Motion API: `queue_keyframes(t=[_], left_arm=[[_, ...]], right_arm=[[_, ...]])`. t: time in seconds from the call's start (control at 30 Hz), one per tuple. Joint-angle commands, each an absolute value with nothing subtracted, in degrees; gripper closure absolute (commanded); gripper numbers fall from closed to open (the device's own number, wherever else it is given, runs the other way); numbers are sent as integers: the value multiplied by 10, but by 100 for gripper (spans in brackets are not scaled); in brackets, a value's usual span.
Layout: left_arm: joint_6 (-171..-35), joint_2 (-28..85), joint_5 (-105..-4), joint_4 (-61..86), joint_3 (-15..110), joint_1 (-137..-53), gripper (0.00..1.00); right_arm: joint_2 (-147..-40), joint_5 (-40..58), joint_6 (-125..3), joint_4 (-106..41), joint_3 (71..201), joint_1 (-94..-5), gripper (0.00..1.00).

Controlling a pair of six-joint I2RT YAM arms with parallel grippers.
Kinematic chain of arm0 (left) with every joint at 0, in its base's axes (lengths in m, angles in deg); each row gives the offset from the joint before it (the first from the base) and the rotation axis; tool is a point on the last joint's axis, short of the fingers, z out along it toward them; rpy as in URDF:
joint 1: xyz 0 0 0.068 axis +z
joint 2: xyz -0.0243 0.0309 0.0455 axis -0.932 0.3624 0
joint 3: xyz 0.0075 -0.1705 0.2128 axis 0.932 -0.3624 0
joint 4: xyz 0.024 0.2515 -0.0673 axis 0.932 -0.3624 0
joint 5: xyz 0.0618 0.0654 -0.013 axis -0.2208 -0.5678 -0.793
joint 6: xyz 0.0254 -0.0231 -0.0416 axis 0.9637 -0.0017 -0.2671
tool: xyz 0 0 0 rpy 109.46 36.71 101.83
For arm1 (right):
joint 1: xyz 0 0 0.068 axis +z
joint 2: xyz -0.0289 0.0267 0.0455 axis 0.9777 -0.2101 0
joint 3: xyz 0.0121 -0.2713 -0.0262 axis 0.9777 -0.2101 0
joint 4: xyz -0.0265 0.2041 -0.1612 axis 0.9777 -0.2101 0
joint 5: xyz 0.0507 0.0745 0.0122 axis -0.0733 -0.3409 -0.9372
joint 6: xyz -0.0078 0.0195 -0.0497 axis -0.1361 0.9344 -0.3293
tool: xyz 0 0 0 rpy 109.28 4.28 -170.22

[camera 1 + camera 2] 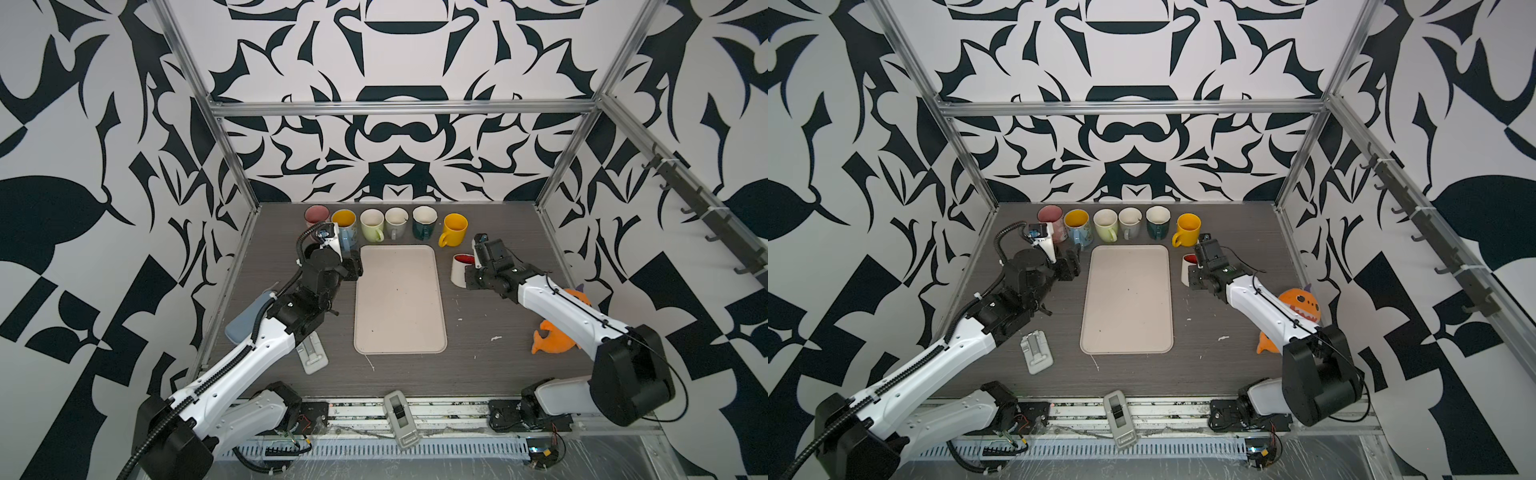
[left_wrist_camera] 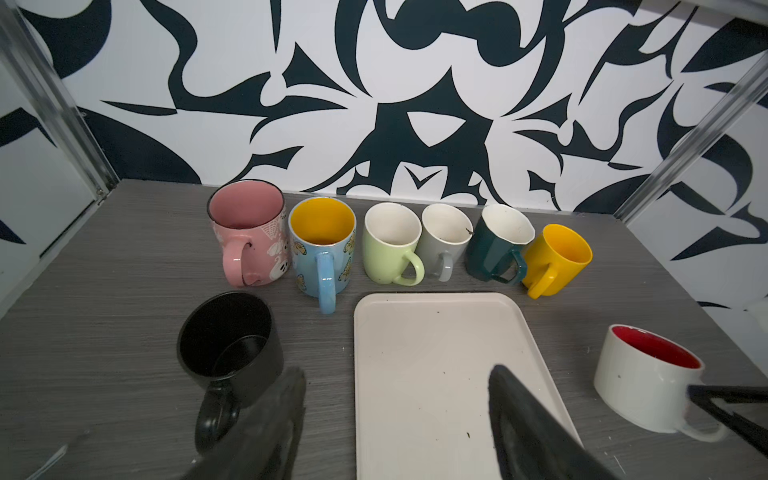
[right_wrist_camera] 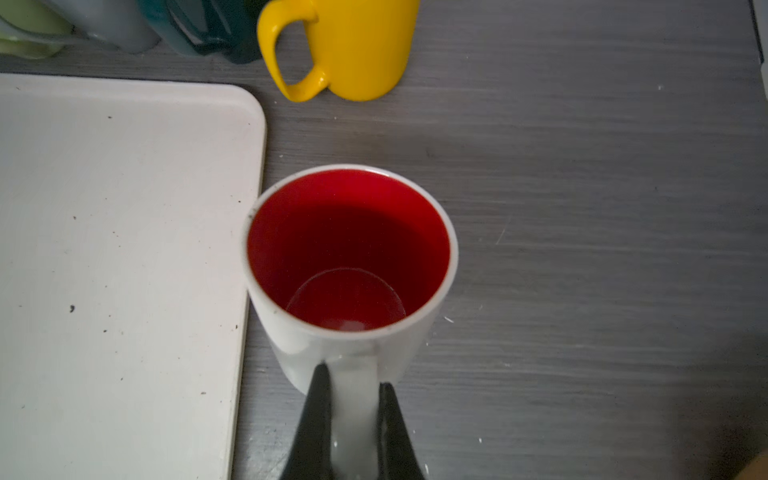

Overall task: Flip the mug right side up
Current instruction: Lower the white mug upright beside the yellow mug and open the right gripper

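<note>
Since every mug looks upright, it's basically done: left gripper (image 2: 397, 372) gapes empty by the black mug (image 2: 228, 336), desk's (image 1: 478, 365) back-left; right gripper (image 3: 354, 376) pinches the white mug's (image 3: 349, 249) handle (image 3: 354, 399) nearer the right edge. Just release.

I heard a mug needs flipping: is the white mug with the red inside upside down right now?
No, the white mug stands mouth up, its red inside showing, with the right gripper shut on its handle.

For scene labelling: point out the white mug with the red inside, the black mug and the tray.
white mug (image 3: 349, 249), right wrist view, red inner wall.
black mug (image 2: 228, 332), left wrist view, dark inner wall.
tray (image 1: 399, 299), a top view, bare middle.
</note>
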State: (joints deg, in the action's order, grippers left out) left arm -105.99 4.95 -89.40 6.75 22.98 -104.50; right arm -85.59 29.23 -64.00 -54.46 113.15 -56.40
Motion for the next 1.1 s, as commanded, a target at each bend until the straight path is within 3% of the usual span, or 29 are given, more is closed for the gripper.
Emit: queue_keyframes(t=[0.0, 0.4, 1.07], left_arm=[[-1085, 43, -860, 44, 228, -1034, 27], [-1101, 30, -856, 46, 211, -1024, 26], [-1104, -19, -875, 41, 192, -1019, 24]], right_arm=[[-846, 341, -665, -446, 1131, -557, 100], [-885, 341, -705, -324, 1084, -556, 100], [-906, 316, -684, -267, 1036, -556, 100]])
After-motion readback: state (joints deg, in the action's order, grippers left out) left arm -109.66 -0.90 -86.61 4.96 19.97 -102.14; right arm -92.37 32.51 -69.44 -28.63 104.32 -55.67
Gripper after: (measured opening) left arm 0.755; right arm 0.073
